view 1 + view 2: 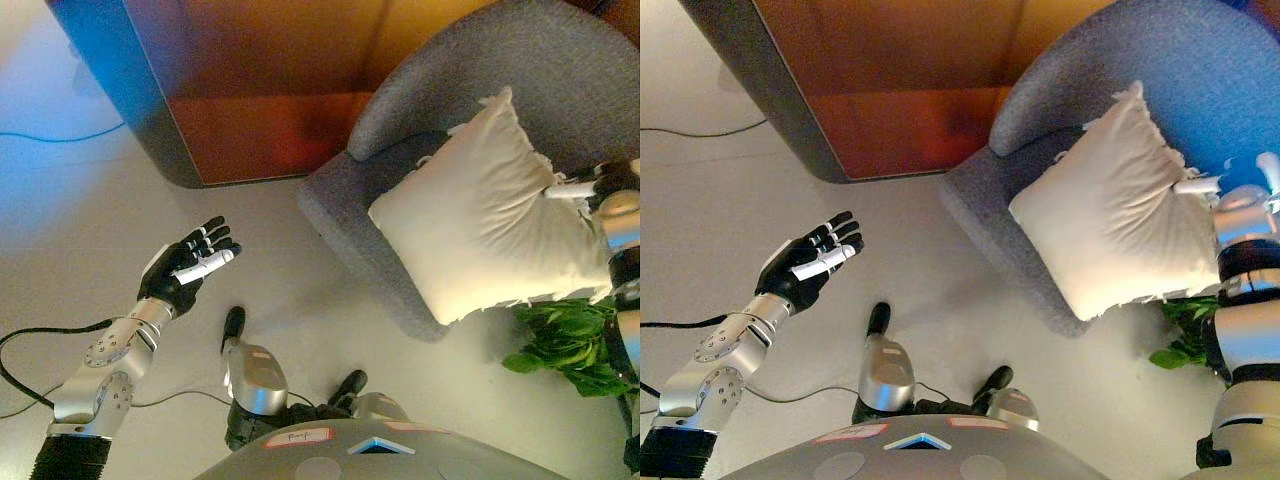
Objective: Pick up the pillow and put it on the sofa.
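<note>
Left hand (pixel 190 266): nearest the camera, raised over the floor (pixel 90 230), fingers straight and spread wide, empty, well apart from the sofa.
Cabinet (pixel 250 90): wood-fronted, behind, left of the sofa.
Sofa (pixel 600 90): grey, curved back.
Pillow (pixel 480 215): cream, tilted on the seat, lower corner overhanging the front edge.
Right hand (pixel 600 185): at the pillow's right edge; cannot tell its finger state.
Plant (pixel 570 345): green leaves just below the pillow.
Risk: judged, the overhanging pillow may slide off onto the plant once the right hand lets go.

dim warm indoor light, soft shadows, slightly blurry
</note>
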